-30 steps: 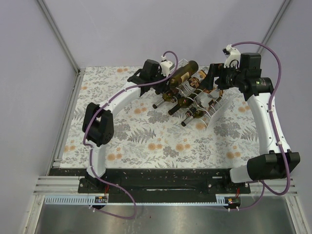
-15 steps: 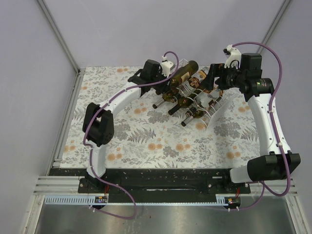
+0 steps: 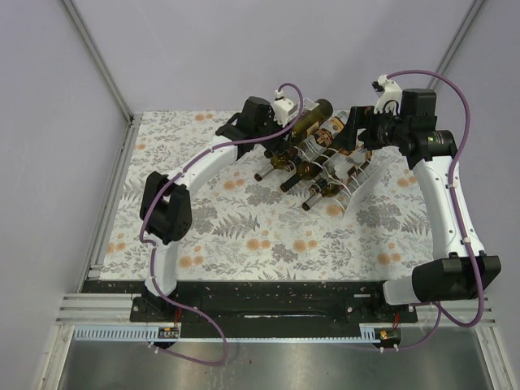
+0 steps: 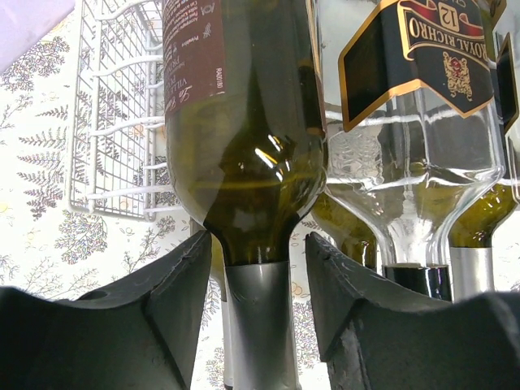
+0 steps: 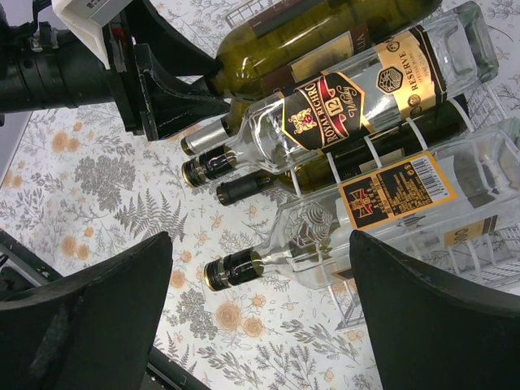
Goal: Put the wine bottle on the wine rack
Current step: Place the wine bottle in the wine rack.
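The green wine bottle (image 3: 310, 120) lies tilted on the top row of the white wire wine rack (image 3: 343, 177), base up and away, grey foil neck toward my left gripper (image 3: 282, 136). In the left wrist view the bottle (image 4: 244, 146) fills the middle. My left gripper (image 4: 258, 244) is open, its fingers (image 4: 183, 276) flanking the neck with a thin gap on each side. The right wrist view also shows the bottle (image 5: 309, 32) and the left gripper (image 5: 203, 89). My right gripper (image 5: 260, 240) is open wide and empty, above the right side of the rack (image 5: 370, 150), as in the top view (image 3: 351, 134).
Several other bottles lie in the rack: a clear Royal Richro bottle (image 5: 341, 106), a clear bottle with a gold label (image 5: 390, 195) and dark green ones below (image 3: 296, 171). A white wire grid (image 4: 114, 122) forms the rack. The table has a floral cloth (image 3: 244, 236).
My left gripper has edged slightly right toward the rack, with the wine bottle's neck between its fingers. The right arm has not moved.
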You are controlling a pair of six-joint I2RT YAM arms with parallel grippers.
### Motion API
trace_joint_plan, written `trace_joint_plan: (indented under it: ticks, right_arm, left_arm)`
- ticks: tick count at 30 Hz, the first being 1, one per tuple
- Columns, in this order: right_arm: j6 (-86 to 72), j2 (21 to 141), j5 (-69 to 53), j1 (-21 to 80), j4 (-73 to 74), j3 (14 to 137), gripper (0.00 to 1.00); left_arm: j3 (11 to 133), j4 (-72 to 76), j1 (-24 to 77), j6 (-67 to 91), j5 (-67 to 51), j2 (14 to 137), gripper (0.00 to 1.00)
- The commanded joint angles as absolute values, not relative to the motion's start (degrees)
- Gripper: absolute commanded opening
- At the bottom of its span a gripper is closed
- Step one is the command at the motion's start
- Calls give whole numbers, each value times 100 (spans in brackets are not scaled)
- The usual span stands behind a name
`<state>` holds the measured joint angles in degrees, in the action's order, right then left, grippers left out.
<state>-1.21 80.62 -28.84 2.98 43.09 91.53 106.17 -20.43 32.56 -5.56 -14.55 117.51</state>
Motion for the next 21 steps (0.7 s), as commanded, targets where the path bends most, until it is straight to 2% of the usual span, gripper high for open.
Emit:
trace_joint_plan:
  ticks: [1, 5, 12, 21]
  right_arm:
    - [-149, 7858, -3023, 264, 4166, 9158, 97]
    - [-141, 7857, -3041, 255, 4183, 9176, 97]
    - [-97, 7884, -3067, 264, 4263, 9185, 98]
    - [-35, 7787, -3032, 264, 4368, 9176, 98]
  left_arm:
    - [10916, -1599, 3305, -677, -1477, 11760, 54]
    - [10890, -1600, 3305, -764, -1371, 11646, 55]
    - [10723, -1582, 3296, -870, -1195, 11338, 69]
    - [10538, -1591, 3278, -923, -1073, 10987, 72]
